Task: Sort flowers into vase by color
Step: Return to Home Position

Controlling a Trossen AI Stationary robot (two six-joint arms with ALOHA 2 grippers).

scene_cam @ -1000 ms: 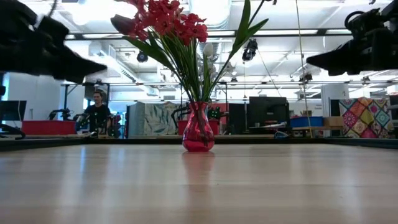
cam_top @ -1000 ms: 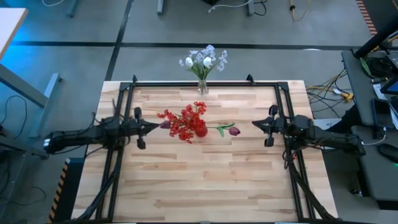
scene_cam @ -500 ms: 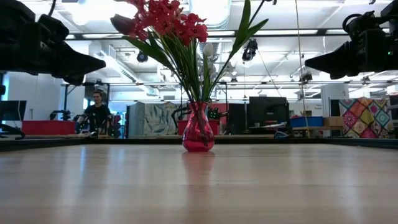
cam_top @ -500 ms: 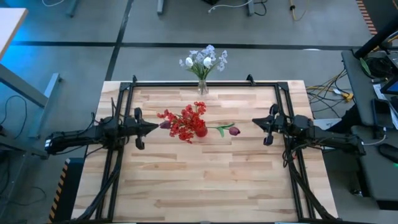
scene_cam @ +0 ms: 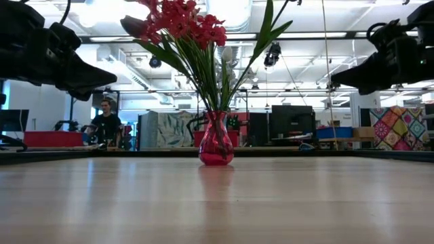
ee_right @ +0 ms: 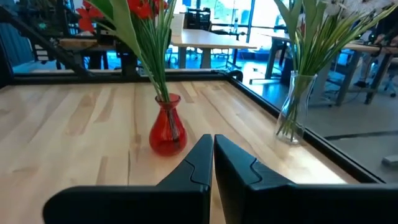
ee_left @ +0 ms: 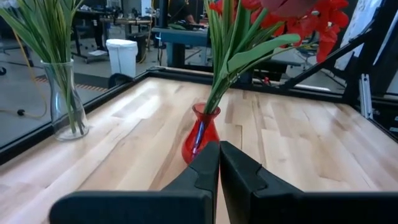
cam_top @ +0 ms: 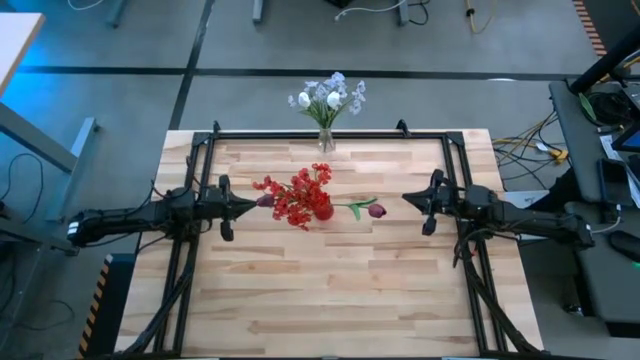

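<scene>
The red blossom clusters (cam_top: 293, 198) and the dark pink tulip buds (cam_top: 376, 210) stand on long green stems in a small red glass vase (cam_top: 323, 211) at the middle of the light wooden table (cam_top: 330, 290). One bud leans out to the right of the vase. Another shows at the left edge of the red bunch. The white and pale-blue blossoms (cam_top: 328, 97) fill a clear glass vase (cam_top: 325, 141) at the middle of the far edge, well apart from the red one.

The left gripper (cam_top: 248, 204) hovers left of the red bunch, its tip close to the bud on that side. Its two dark fingers (ee_left: 205, 165) are pressed together with nothing between them. The right gripper (cam_top: 407, 198) hangs to the right, near the leaning bud but apart from it. Its fingers (ee_right: 198, 155) are likewise closed on nothing.

In the low view both grippers sit high over the tabletop, about level with the blossoms. A black frame (cam_top: 330, 134) runs round the table's far and side edges. A person (scene_cam: 106, 125) in a dark top stands in the room far behind, to the left.
</scene>
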